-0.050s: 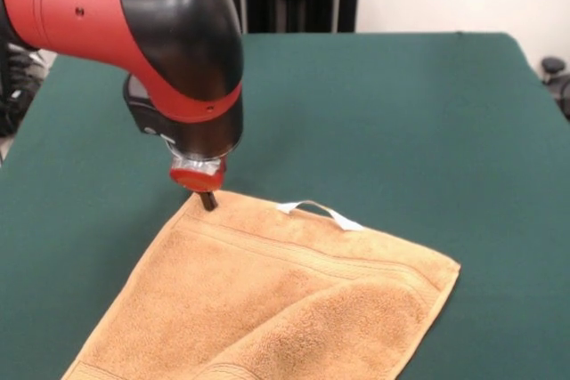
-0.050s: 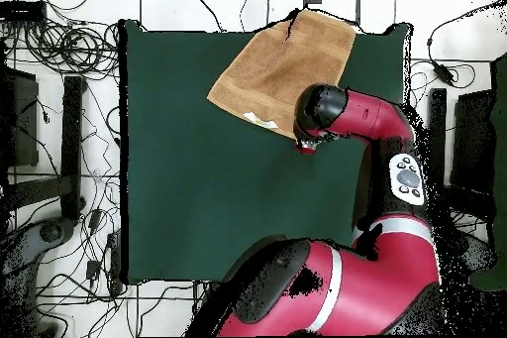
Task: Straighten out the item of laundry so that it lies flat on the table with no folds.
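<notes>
The item of laundry (image 1: 267,300) is a golden-tan towel on the green table (image 1: 401,122), at the picture's lower middle. One part is folded over on itself toward the lower right, and its white loop tag (image 1: 321,213) lies at the far hem. My gripper (image 1: 208,199) points down at a slight tilt, its dark tip at the towel's far left corner. In the overhead view the towel (image 2: 282,66) lies at the table's (image 2: 198,185) upper edge and reaches slightly past it. There the gripper (image 2: 307,146) is at the towel's lower right corner, close to the tag (image 2: 259,118).
Bare green cloth stretches across the table on the towel's far side and to its left and right. The red arm (image 2: 371,121) comes in from the table's right side in the overhead view. Cables (image 2: 69,47) and dark stands lie on the floor around the table.
</notes>
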`<state>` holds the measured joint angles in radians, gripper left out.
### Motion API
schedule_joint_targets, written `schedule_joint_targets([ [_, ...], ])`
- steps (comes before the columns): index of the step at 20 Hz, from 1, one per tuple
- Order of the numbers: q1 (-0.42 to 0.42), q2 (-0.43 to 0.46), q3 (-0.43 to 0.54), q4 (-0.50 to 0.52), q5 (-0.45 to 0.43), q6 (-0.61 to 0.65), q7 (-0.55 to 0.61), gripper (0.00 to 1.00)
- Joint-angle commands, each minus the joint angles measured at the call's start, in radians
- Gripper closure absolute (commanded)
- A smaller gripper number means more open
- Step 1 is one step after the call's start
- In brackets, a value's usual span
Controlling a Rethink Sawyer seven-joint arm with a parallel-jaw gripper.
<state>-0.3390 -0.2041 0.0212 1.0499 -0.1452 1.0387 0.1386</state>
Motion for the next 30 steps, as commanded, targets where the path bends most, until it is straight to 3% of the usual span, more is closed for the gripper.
schedule_joint_targets([
  [1, -0.016, 0.262, -0.014, 0.149, -0.157, -0.526, 0.352, 0.00],
  [9, -0.032, 0.258, -0.006, 0.173, -0.148, -0.588, 0.344, 0.00],
  [13, -0.043, 0.257, -0.004, 0.198, -0.170, -0.688, 0.344, 0.00],
  [30, -0.026, 0.267, -0.034, 0.208, -0.156, -0.763, 0.357, 0.00],
])
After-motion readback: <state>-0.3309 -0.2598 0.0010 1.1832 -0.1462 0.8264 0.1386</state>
